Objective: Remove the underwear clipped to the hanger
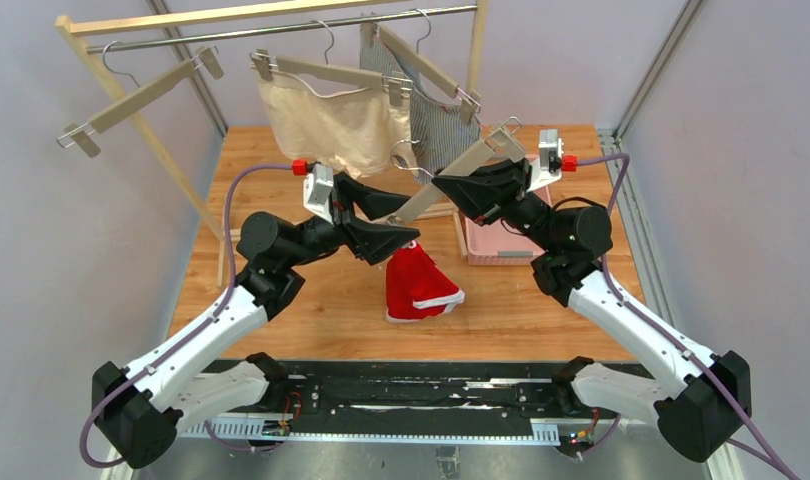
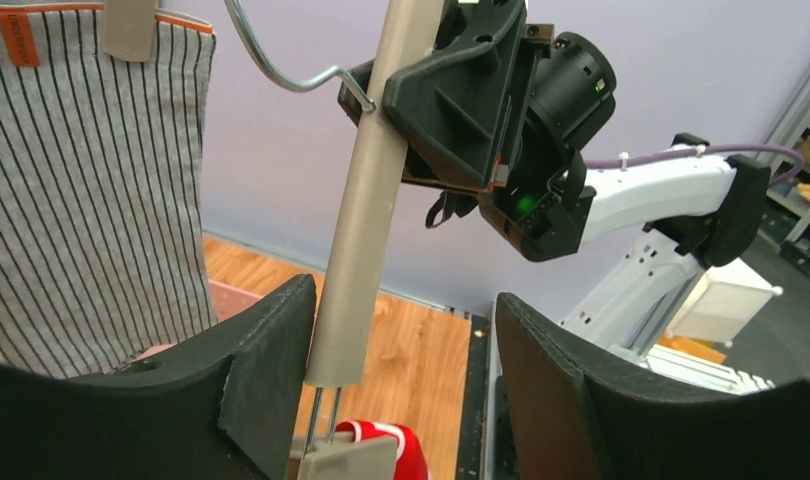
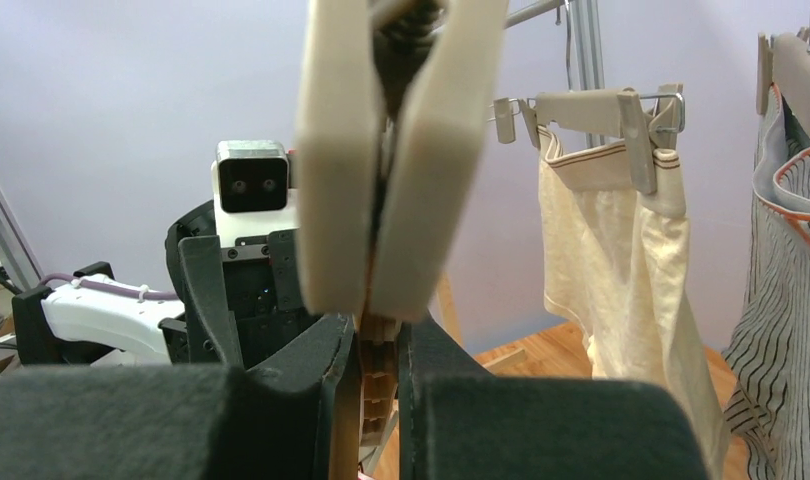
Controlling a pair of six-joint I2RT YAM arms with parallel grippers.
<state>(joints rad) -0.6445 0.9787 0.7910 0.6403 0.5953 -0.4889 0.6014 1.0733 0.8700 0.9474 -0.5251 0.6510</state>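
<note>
Underwear to free, the red boxer shorts [image 1: 421, 285], hangs, likely limp and light, from the low clip [image 2: 346, 462] of the hanger [image 1: 481, 155] clenched in the right gripper [image 1: 459, 188]; pinch the hanger's low end by that clip with your spread-open left gripper [image 1: 409, 226].

The red shorts [image 1: 419, 285], white-hemmed, lie below the black fingers [image 1: 381, 240]; cream shorts [image 1: 331, 125]; grey-white pinstriped shorts [image 2: 91, 190], orange-edged; beige hanger [image 2: 366, 220]; pink tray [image 1: 491, 245]; brown table [image 1: 321, 310].

Red boxers [image 1: 418, 285] bunched (cream [image 1: 331, 125], pinstriped [image 1: 441, 130] pairs hang clipped).
</note>
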